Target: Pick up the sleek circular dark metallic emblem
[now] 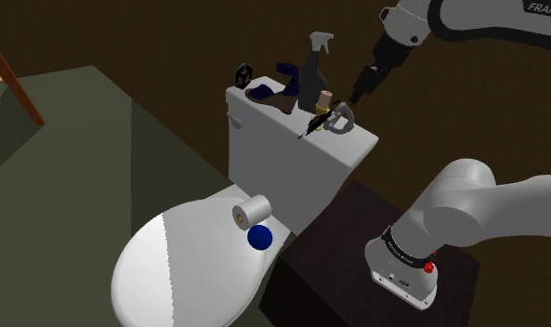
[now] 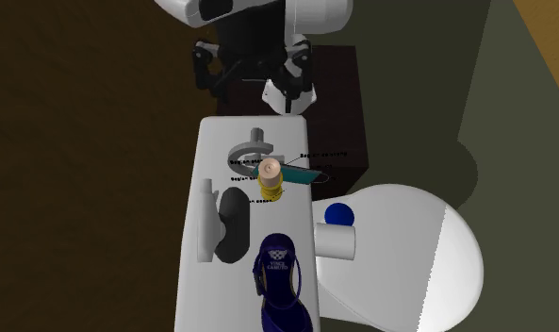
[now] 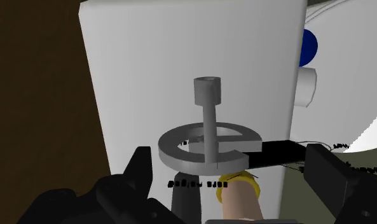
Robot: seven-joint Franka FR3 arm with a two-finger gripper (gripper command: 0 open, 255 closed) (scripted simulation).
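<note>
Wrist view: smooth grey e-shaped emblem (image 3: 209,139) before spread gripper (image 3: 230,156).

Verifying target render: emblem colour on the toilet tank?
The emblem is plain grey, clearest in the wrist view.

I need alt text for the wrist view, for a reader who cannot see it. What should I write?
A grey, e-shaped circular emblem with an upright stem lies on a white toilet tank lid, in front of the open black gripper, which does not touch it. A tan-capped yellow bottle stands near the emblem; a blue ball sits farther off.
</note>
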